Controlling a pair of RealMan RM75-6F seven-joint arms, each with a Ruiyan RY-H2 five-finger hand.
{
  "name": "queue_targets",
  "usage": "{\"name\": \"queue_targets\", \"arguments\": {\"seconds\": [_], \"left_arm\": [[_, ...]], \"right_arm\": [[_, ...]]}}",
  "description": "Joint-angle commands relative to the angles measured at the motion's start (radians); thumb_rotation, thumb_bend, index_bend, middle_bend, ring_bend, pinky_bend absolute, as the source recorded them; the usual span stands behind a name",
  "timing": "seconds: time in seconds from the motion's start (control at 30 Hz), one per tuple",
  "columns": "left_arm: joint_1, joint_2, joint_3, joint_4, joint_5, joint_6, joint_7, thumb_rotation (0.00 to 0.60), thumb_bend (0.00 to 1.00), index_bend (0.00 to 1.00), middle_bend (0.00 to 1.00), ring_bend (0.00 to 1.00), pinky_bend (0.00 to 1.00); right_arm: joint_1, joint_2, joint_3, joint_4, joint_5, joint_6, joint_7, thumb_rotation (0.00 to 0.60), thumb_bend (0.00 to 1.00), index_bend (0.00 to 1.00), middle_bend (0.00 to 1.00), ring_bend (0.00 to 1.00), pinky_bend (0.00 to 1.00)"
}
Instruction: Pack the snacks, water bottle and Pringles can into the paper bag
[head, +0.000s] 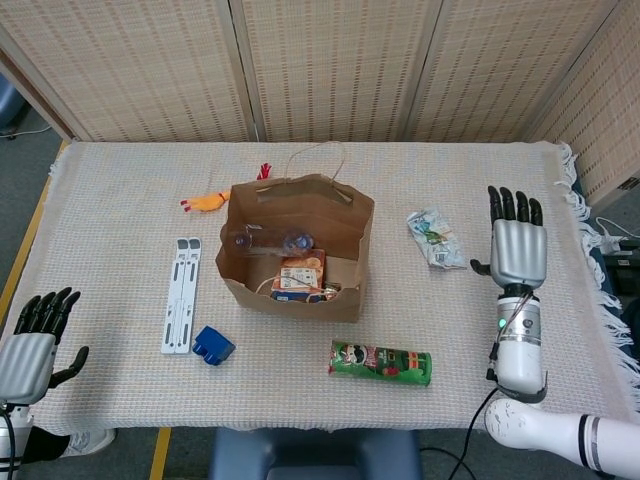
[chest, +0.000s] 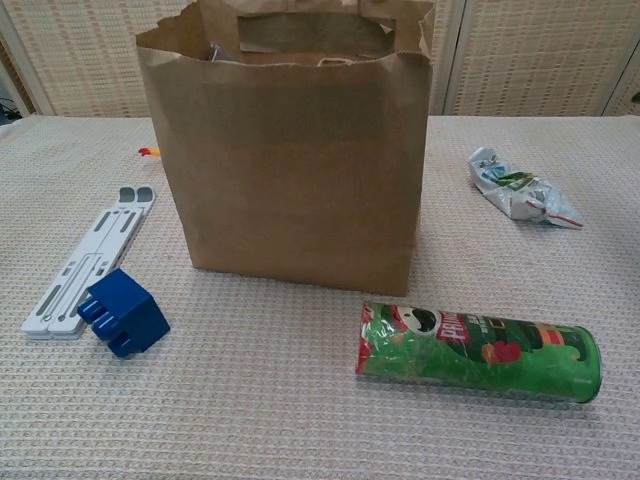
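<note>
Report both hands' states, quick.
Left hand: open, holding nothing.
Right hand: open, holding nothing.

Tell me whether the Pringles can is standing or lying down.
Lying down: the Pringles can rests on its side in front of the paper bag.

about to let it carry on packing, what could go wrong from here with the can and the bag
The Pringles can lies on its side, so it may roll away under the right hand.

The paper bag stands unsupported; the left hand rests far off, so pushing the can in could tip it.

The water bottle and snack box already inside leave little room.
</note>
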Motion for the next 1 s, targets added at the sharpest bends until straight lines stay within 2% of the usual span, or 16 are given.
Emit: {"name": "queue_targets", "arguments": {"seconds": [0.03, 0.37, 0.57, 0.77, 1.0], "left_arm": [[0.000, 0.001, 0.000, 0.001, 0.001, 0.000, -0.003, 0.600, 0.37, 0.00, 0.00, 0.00, 0.00], [-0.002, 0.000, 0.001, 0.012, 0.008, 0.000, -0.030, 0.600, 0.37, 0.01, 0.00, 0.00, 0.00], [-0.002, 0.000, 0.002, 0.015, 0.011, 0.000, -0.034, 0.600, 0.37, 0.01, 0.00, 0.00, 0.00], [-0.004, 0.001, 0.000, 0.016, 0.007, -0.004, -0.034, 0.600, 0.37, 0.01, 0.00, 0.00, 0.00], [-0.005, -0.001, -0.001, 0.016, 0.006, -0.003, -0.029, 0.600, 0.37, 0.01, 0.00, 0.00, 0.00]], "right_arm": [[0.001, -0.098, 0.000, 0.131, 0.069, -0.049, -0.005, 0.600, 0.00, 0.00, 0.03, 0.00, 0.07], [0.086, -0.325, 0.002, 0.425, 0.146, -0.123, -0.052, 0.600, 0.00, 0.00, 0.03, 0.00, 0.07], [0.136, -0.444, 0.049, 0.661, 0.218, -0.236, -0.049, 0.600, 0.00, 0.00, 0.04, 0.00, 0.07], [0.181, -0.543, 0.059, 0.862, 0.214, -0.330, -0.046, 0.600, 0.00, 0.00, 0.04, 0.00, 0.07], [0.218, -0.609, 0.097, 0.990, 0.223, -0.409, -0.021, 0.600, 0.00, 0.00, 0.03, 0.00, 0.09]]}}
